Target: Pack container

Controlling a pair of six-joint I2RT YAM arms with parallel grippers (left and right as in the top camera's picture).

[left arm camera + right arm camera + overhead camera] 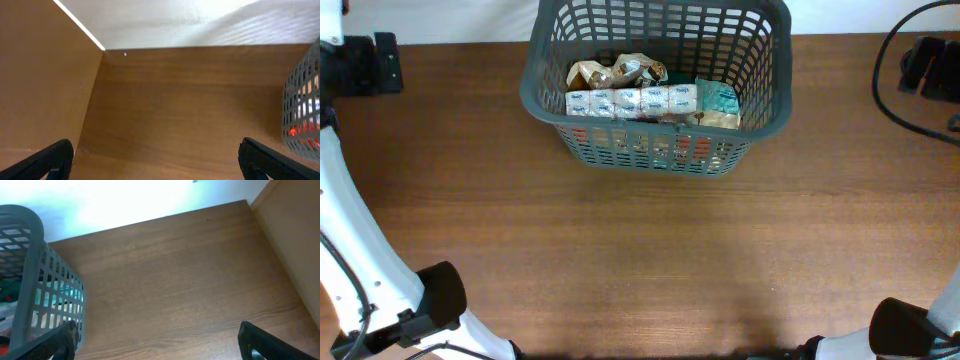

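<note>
As left fingers [50, 157] gape empty, right fingers [270, 342] likewise

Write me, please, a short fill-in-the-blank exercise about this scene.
1. The dark grey basket stands on the ____.
2. The food packets lie ____ the basket.
3. The left end effector and the right end effector are both ____, holding nothing.
Missing words: table; inside; open.
</note>
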